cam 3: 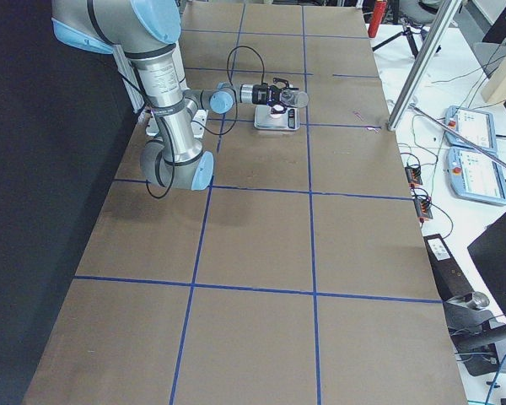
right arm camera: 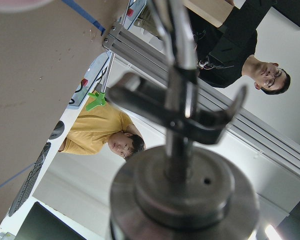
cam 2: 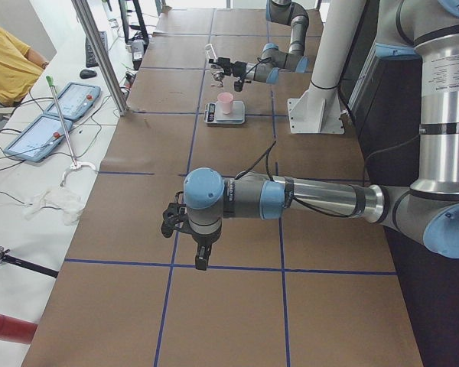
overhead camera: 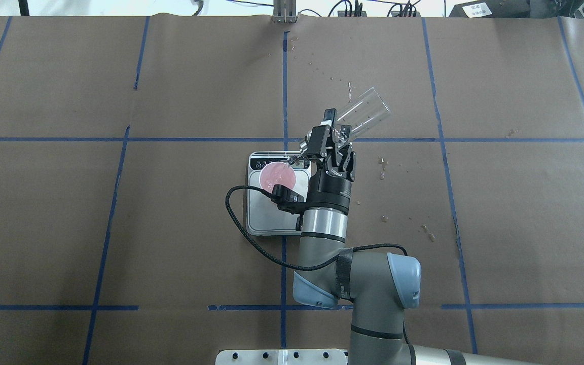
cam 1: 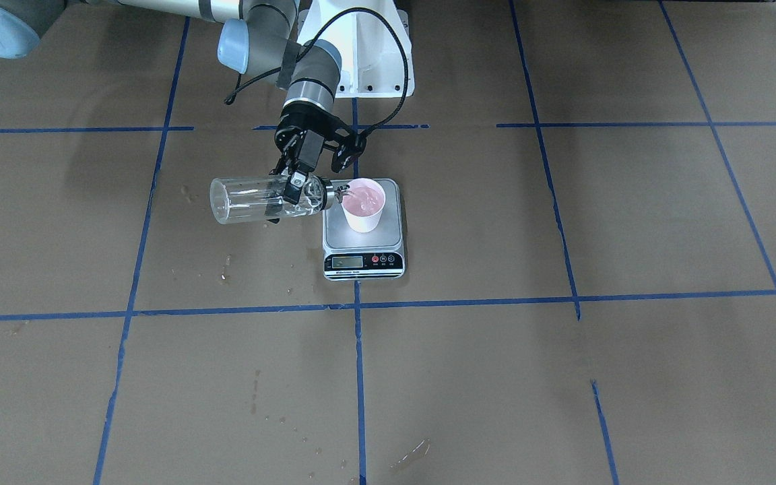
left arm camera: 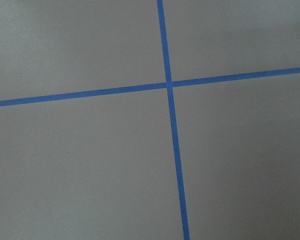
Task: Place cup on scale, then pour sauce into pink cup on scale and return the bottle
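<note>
The pink cup (cam 1: 365, 204) stands on the silver scale (cam 1: 341, 234), toward its back half. My right gripper (cam 1: 298, 186) is shut on the clear glass bottle (cam 1: 246, 200) near its neck and holds it tipped about level, its spout at the cup's rim. The liquid in the cup looks rippled. From overhead, the bottle (overhead camera: 366, 110) points toward the cup (overhead camera: 277, 176) on the scale (overhead camera: 266, 219). The right wrist view shows the metal cap and spout (right arm camera: 185, 185) close up. My left gripper (cam 2: 190, 243) hangs over bare table far from the scale; I cannot tell whether it is open.
Brown paper with blue tape lines (cam 1: 357, 377) covers the table. Wet spots (overhead camera: 382, 167) lie to the right of the scale. Tablets (cam 2: 42, 126) and cables lie on the operators' bench. Two people show in the right wrist view.
</note>
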You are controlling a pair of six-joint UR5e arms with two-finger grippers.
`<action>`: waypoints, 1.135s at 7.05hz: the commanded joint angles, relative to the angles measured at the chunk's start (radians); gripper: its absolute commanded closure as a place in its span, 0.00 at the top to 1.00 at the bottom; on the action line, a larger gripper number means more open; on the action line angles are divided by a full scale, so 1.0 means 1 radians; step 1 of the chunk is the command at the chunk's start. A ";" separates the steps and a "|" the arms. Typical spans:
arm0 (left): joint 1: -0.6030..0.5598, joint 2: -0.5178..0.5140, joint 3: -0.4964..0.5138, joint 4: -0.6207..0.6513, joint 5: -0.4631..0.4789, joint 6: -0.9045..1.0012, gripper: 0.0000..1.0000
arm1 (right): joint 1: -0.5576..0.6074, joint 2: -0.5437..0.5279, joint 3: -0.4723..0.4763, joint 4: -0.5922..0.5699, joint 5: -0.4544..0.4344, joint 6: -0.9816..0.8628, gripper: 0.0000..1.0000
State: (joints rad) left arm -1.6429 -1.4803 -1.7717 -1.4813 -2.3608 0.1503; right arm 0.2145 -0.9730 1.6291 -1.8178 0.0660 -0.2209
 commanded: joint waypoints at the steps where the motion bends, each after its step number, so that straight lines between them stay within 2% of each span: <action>1: 0.000 0.000 -0.002 -0.001 0.000 0.000 1.00 | -0.001 0.000 0.000 0.000 0.002 0.000 0.00; 8: 0.000 0.000 -0.006 0.000 0.000 0.000 1.00 | 0.000 0.002 0.000 0.008 0.003 0.014 0.00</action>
State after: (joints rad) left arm -1.6429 -1.4803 -1.7776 -1.4806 -2.3608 0.1503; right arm 0.2147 -0.9723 1.6291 -1.8130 0.0677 -0.2180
